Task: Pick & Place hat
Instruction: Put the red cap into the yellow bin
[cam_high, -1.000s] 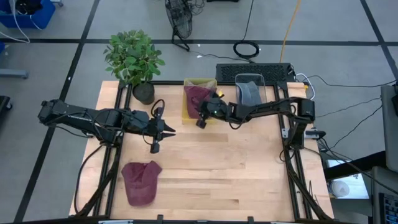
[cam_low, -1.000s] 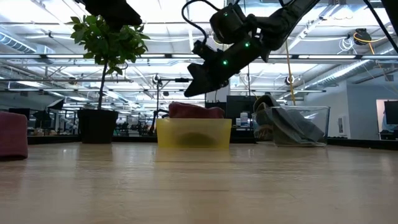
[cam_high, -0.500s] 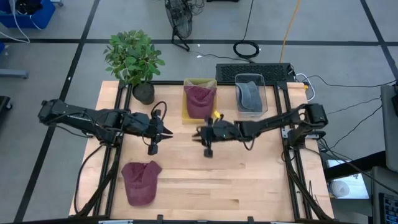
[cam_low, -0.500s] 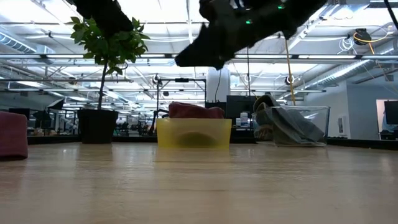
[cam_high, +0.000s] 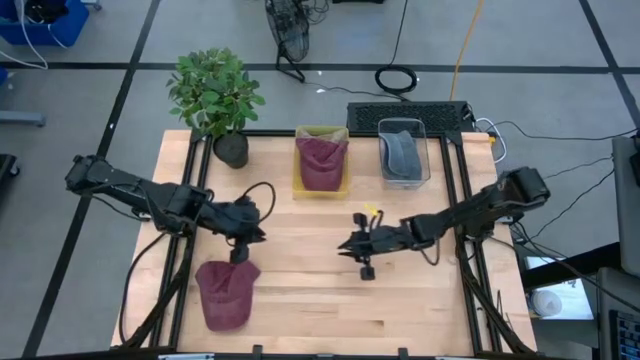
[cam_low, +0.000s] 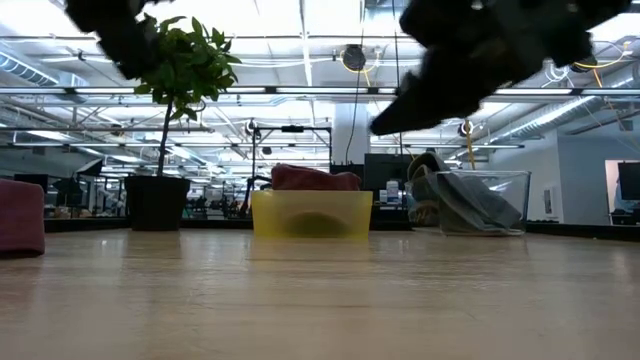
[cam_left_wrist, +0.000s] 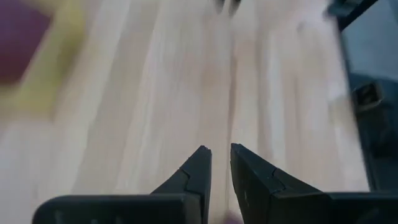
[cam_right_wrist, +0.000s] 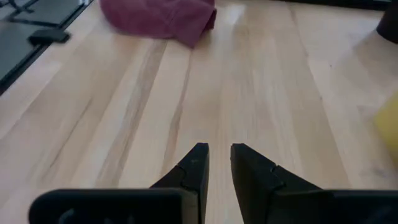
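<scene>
A maroon hat (cam_high: 225, 292) lies flat on the wooden table near its near left corner; it also shows in the right wrist view (cam_right_wrist: 158, 15). My left gripper (cam_high: 240, 250) hangs just beyond the hat's far edge, tilted down, its fingers (cam_left_wrist: 205, 163) a narrow gap apart with nothing between them. My right gripper (cam_high: 344, 245) hovers over the middle of the table, pointing toward the left edge and the hat, its fingers (cam_right_wrist: 198, 163) also a narrow gap apart and empty. A second maroon hat (cam_high: 321, 160) rests in the yellow bin (cam_high: 300, 186).
A clear bin (cam_high: 424, 150) holding a grey hat (cam_high: 402, 152) stands at the far edge, right of the yellow bin. A potted plant (cam_high: 215, 95) stands at the far left corner. Bare wood (cam_high: 400, 310) lies to the right of the maroon hat.
My right gripper has drawn away from the yellow bin, moving toward the near edge and somewhat right, to the table's middle. The maroon hat stays in the bin. My left gripper has swung a little toward the near edge and the hat on the table, rolling and tipping down.
</scene>
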